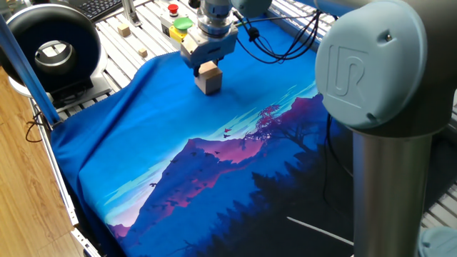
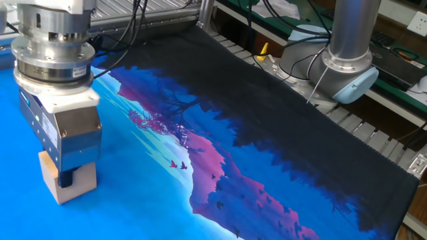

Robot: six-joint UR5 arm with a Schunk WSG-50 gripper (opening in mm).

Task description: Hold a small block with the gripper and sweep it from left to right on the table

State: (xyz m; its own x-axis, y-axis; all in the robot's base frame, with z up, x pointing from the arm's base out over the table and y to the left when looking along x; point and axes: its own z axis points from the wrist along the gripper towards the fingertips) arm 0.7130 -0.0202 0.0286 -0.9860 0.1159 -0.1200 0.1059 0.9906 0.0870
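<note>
The small block (image 1: 208, 78) is a light tan wooden cube resting on the blue cloth of the table (image 1: 178, 157), near the cloth's far edge. It also shows in the other fixed view (image 2: 59, 183) at the lower left. My gripper (image 1: 207, 66) points straight down and its dark jaws are shut on the block's sides. In the other fixed view the gripper (image 2: 67, 179) hides the block's top. Cables trail from the gripper's wrist.
A yellow box with a green button (image 1: 183, 26) and a red button (image 1: 173, 10) stands just behind the gripper. Small wooden cubes (image 1: 124, 29) lie on the bare slats. A black ring light (image 1: 51, 43) sits at the far left. The arm's base column (image 2: 350, 33) stands in the right foreground.
</note>
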